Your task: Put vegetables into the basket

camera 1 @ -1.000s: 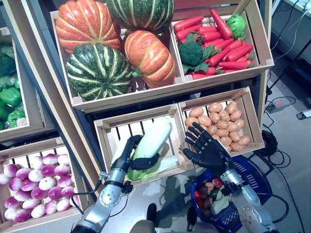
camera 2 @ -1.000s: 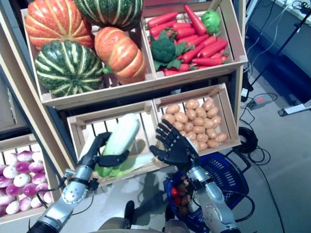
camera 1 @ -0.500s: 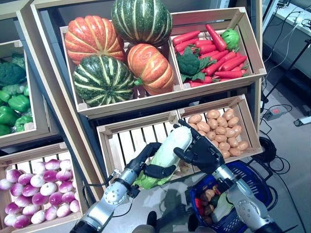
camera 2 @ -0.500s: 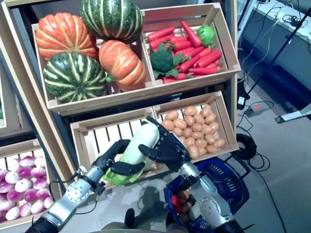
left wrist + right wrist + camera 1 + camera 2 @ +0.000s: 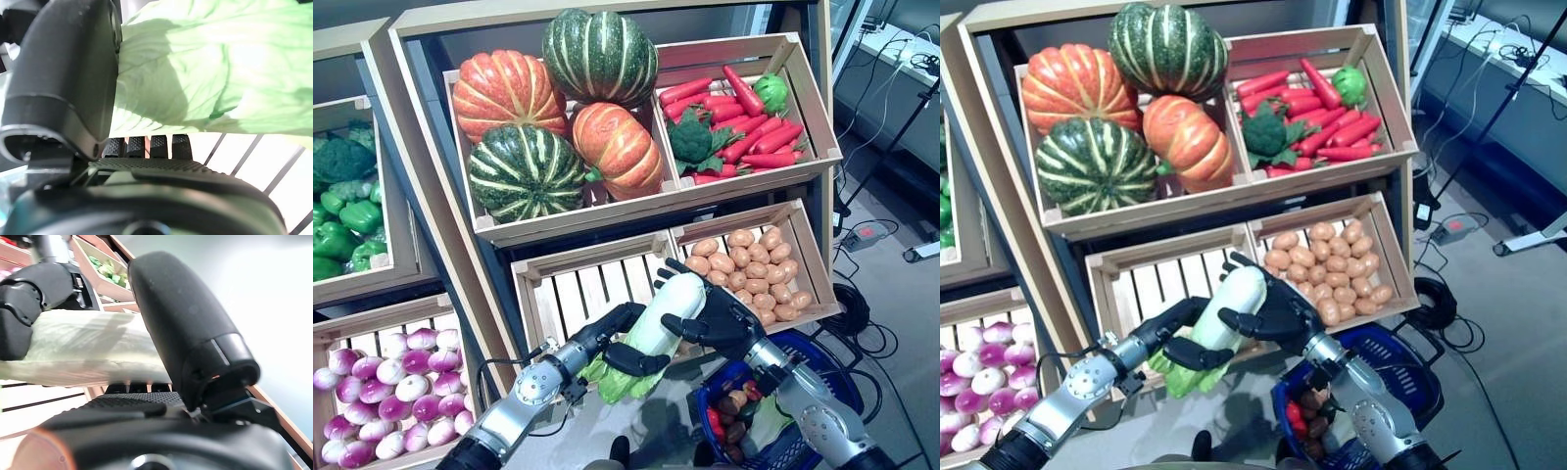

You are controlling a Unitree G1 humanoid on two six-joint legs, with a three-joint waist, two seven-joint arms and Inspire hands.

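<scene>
Before slatted crate (image 5: 576, 290), long pale cabbage (image 5: 656, 323), left hand gripping, right hand open around it

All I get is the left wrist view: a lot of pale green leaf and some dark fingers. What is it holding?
Observer: A napa cabbage, long, with a white stalk and green leaves; the left hand is curled round its leafy lower part.
Operator: Is only that hand on it?
Observer: No, the right hand is open around its white upper part, but only the left hand grips it.
Operator: Where is it?
Observer: In front of an empty slatted crate, with a potato crate beside that.
Operator: And the basket?
Observer: A blue basket sits low beside the robot's right arm, with a few vegetables already in it.
</scene>
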